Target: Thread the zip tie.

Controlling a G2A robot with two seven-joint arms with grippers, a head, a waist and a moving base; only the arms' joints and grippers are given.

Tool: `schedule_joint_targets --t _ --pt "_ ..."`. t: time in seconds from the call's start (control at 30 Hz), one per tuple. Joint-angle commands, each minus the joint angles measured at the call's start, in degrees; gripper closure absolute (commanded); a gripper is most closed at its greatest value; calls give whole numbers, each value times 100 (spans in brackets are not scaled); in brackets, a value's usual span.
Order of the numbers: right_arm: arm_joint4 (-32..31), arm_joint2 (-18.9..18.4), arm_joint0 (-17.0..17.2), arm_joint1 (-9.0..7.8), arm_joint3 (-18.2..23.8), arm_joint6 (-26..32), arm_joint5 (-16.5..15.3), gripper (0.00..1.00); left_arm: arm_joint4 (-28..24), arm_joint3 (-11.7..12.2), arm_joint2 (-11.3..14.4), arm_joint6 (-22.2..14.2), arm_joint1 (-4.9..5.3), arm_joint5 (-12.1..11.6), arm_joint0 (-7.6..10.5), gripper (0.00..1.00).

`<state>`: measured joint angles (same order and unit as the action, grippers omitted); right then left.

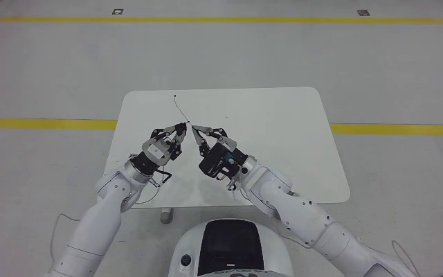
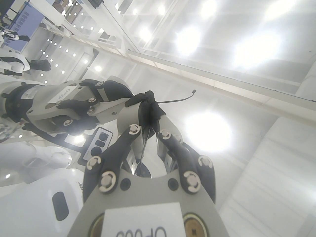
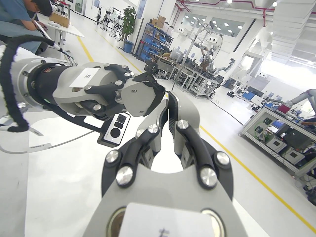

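The zip tie (image 1: 180,107) is a thin black strap held in the air above the white table (image 1: 277,138). Its small head end (image 2: 194,91) points away from both arms. My left gripper (image 1: 183,127) is shut on the head of another zip tie. In the left wrist view the strap (image 2: 177,100) comes out past the tape-wrapped tips of the left gripper (image 2: 149,110), and a second zip tie's tail runs back between the fingers. My right gripper (image 1: 194,129) meets the left one tip to tip and is shut on the strap's tail end. In the right wrist view the right gripper (image 3: 168,99) has its ribbed pads pressed together, touching the left gripper (image 3: 158,87).
The table top (image 1: 228,104) carries nothing else; its far edge lies just beyond the zip tie's head. Yellow floor lines (image 1: 387,129) run past the table on both sides.
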<state>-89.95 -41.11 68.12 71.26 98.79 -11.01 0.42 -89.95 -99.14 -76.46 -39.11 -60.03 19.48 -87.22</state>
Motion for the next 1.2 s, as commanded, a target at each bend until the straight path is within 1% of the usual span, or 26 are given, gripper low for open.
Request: schedule_joint_targets --t 0.0,0.3,0.73,1.17 --pt "0 -5 0 5 -6 4 6 100 0 0 0 0 0 0 0 100" --pt "0 -78 34 -9 -20 -6 41 100 0 0 0 0 0 0 0 100" --pt "0 -168 70 -56 0 55 -15 100 0 0 0 0 0 0 0 100" --pt "0 -252 118 -162 118 206 -36 100 0 0 0 0 0 0 0 100"
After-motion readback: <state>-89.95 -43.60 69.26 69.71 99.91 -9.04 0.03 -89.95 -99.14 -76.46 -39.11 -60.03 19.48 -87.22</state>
